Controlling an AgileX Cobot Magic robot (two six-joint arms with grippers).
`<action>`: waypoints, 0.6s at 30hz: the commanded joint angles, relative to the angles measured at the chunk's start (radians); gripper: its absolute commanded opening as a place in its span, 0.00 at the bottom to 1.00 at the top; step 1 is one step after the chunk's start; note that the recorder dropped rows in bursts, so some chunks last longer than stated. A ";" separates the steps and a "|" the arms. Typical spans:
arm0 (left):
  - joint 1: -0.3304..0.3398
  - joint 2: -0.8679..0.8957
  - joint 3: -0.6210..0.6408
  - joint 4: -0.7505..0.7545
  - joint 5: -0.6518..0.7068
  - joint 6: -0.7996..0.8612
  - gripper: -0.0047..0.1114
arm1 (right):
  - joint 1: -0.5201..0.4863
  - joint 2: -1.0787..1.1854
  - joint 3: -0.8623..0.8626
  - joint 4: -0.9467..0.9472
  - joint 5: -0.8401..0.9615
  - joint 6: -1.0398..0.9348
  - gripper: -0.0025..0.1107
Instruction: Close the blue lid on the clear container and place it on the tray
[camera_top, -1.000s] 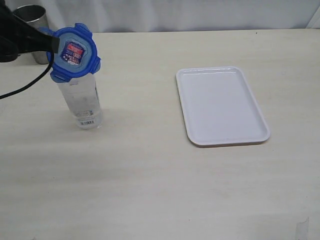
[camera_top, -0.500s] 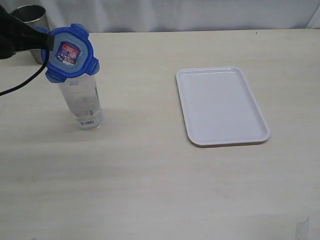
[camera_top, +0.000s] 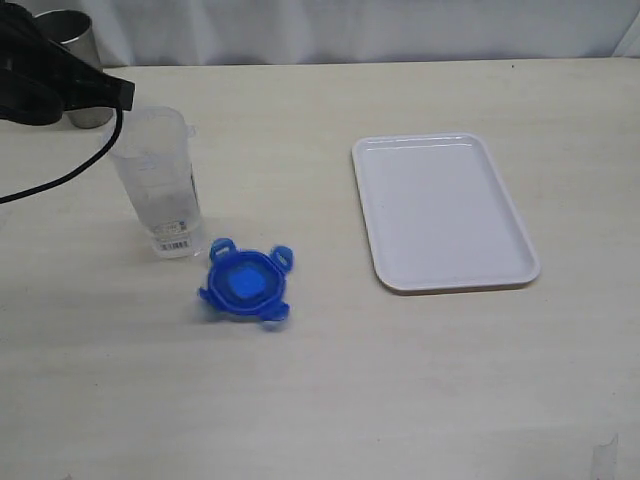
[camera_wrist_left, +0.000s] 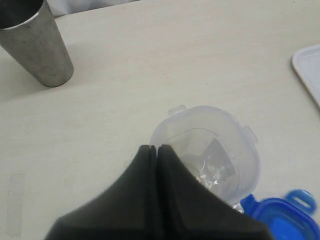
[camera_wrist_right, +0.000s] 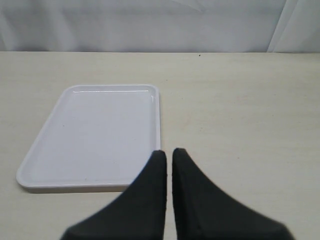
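Observation:
The clear container (camera_top: 158, 185) stands upright and uncovered on the table's left side; its open mouth (camera_wrist_left: 207, 162) shows in the left wrist view. On the table just in front and to the right of it lies the blue lid (camera_top: 245, 284), plain blue face up, with only its edge (camera_wrist_left: 285, 217) in the left wrist view. My left gripper (camera_top: 120, 93) hovers at the container's rim, shut and holding nothing (camera_wrist_left: 155, 148). The white tray (camera_top: 441, 211) lies empty to the right. My right gripper (camera_wrist_right: 169, 153) is shut and well away from the tray; the exterior view does not show it.
A grey metal cup (camera_top: 72, 52) stands at the back left behind the left arm, also visible as the cup (camera_wrist_left: 37, 47) in the left wrist view. A black cable (camera_top: 60, 178) droops from the left arm beside the container.
The blue lid was held by the left gripper over the container's mouth; it has dropped off and now lies flipped on the table in front of the container. The left gripper now holds nothing.

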 joint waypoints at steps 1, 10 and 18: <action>0.005 0.001 0.000 -0.008 -0.009 0.004 0.04 | 0.001 -0.005 0.002 0.003 -0.004 -0.006 0.06; -0.131 -0.039 0.000 -0.153 0.061 0.218 0.04 | 0.001 -0.005 0.002 0.003 -0.004 -0.006 0.06; -0.262 -0.171 0.223 -0.201 -0.093 0.199 0.04 | 0.001 -0.005 0.002 0.003 -0.004 -0.006 0.06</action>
